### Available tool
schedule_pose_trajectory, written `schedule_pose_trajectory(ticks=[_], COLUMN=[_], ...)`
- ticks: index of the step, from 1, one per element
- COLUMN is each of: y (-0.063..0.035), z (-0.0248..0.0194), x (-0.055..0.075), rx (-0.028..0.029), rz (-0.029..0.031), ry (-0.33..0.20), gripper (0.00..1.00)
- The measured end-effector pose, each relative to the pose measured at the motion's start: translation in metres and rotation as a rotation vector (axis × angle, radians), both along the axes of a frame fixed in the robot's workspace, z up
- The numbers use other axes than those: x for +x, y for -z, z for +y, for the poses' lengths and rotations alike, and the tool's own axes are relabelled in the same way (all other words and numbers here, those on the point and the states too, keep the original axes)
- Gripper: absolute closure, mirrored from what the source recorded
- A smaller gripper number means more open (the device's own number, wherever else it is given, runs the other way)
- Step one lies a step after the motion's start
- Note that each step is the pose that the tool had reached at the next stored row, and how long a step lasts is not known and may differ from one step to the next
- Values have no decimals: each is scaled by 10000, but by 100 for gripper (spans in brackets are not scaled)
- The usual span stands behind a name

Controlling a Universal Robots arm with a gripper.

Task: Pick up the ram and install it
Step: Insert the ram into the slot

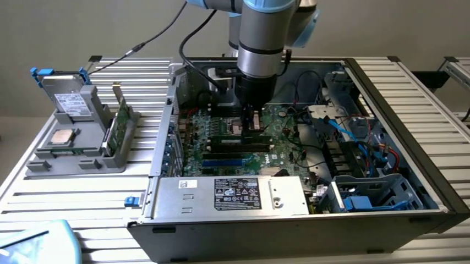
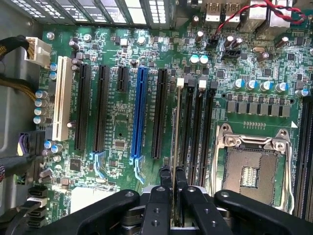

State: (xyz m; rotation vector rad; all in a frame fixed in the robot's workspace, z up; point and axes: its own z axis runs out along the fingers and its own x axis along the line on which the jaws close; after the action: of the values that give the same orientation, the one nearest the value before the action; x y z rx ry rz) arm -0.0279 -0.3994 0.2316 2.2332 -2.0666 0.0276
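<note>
Exterior view: arm reaching down into open computer case (image 1: 294,236), gripper (image 1: 253,122) hanging low over green motherboard (image 1: 220,157). Grey tray (image 1: 44,165) sitting outside case at exterior view's left, carrying silver drive (image 1: 70,102), square processor chip (image 1: 63,137) and upright green board (image 1: 120,124).

Wrist view: fingers (image 2: 165,181) clamping ram (image 2: 175,127) – thin stick showing edge-on, lying in line with black memory slots (image 2: 188,132), between blue slot (image 2: 140,112) and empty processor socket (image 2: 249,166). Whether ram is touching slot – cannot tell.
</note>
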Motion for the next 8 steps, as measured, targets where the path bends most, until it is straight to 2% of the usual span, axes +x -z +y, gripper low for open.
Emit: schedule_pose_trajectory(ticks=[8], y=[41], z=[20], x=[-36], rx=[-20], rz=[-235], ry=[-114], gripper=[86])
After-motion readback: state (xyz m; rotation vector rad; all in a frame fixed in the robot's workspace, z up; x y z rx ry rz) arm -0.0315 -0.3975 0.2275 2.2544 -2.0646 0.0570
